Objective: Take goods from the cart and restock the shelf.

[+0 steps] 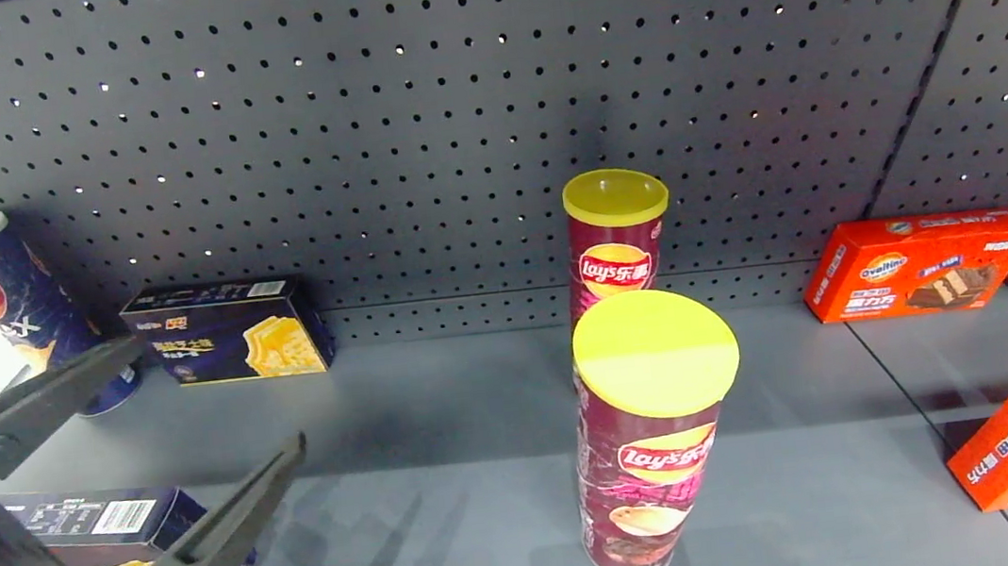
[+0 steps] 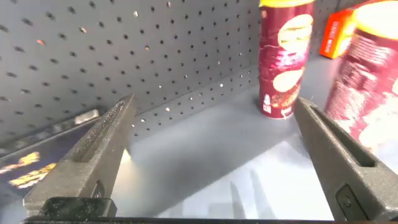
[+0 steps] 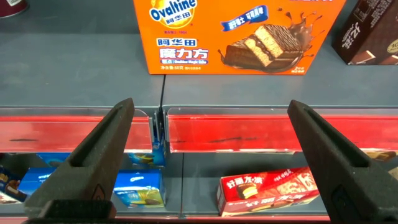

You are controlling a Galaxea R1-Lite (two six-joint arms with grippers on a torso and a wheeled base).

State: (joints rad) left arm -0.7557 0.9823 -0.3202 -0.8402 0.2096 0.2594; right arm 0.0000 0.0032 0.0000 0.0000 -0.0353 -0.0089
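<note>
Left gripper [image 1: 217,392] at near left over the shelf [image 1: 444,423], jaws wide apart, nothing held. Two purple chip cans upright mid-shelf, near can [image 1: 652,456] just before far can [image 1: 616,251]. Right gripper [image 3: 211,104] also wide open and empty, facing an orange box [image 3: 239,34].

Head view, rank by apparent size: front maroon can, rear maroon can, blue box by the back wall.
1. Front maroon can, though nearest the camera.
2-3. Rear maroon can and blue box look alike; the front can hides the rear can's base.
</note>
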